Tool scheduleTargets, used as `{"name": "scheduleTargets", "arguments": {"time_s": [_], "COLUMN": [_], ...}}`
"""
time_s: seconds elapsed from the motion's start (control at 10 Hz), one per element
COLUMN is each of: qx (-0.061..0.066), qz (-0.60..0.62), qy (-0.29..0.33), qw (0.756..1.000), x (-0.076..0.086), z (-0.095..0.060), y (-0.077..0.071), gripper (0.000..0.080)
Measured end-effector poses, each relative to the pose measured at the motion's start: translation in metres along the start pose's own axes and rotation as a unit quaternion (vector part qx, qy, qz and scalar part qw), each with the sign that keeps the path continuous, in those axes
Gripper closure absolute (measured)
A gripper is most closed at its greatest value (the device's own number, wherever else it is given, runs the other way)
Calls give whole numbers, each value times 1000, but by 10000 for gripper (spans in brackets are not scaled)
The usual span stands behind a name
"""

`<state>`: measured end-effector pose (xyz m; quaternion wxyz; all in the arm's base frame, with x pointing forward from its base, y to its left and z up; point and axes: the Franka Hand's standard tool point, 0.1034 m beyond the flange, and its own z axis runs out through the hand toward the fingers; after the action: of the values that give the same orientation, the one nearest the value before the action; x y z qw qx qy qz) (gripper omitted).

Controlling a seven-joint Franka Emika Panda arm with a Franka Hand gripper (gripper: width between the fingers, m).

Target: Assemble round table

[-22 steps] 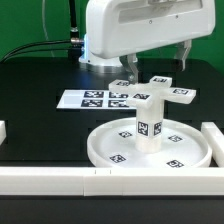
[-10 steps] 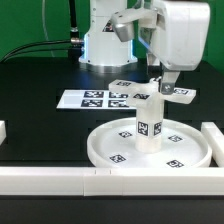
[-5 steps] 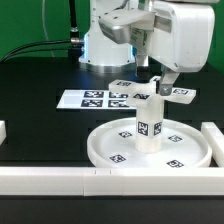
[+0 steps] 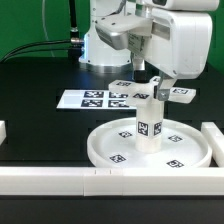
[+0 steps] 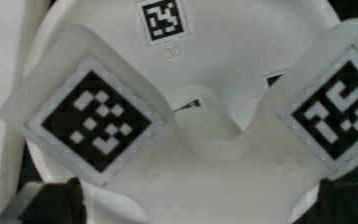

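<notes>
Black tabletop: gripper (image 4: 157, 84) at the cross (image 4: 168, 93), twelve o'clock atop the post (image 4: 149, 122) on the disc (image 4: 110, 143); it is open, holding nothing. Next, likely, screwing it down.

A robotics laboratory test cell: a black counter (image 4: 40, 85) fills the frame, fenced along the lower edge and right side by long white bars (image 4: 60, 180), with a green backdrop (image 4: 25, 20) in the upper left. A white marker board (image 4: 90, 99) of printed black-and-white square tags lies flat at centre, and the same tags cover the white plastic parts. The robot arm's base (image 4: 100, 45) stands at upper centre, cables (image 4: 40, 47) trailing behind it.
</notes>
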<state>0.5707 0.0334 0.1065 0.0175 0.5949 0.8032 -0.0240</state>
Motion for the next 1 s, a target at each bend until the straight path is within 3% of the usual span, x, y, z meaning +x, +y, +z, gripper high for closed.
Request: {"name": "scheduleTargets", "arguments": {"time_s": [1.0], "qx": [1], "qz": [54], "qy": [1], "qw": [999], "x": [1], "z": [0], "y": [-2], "gripper": [150]}}
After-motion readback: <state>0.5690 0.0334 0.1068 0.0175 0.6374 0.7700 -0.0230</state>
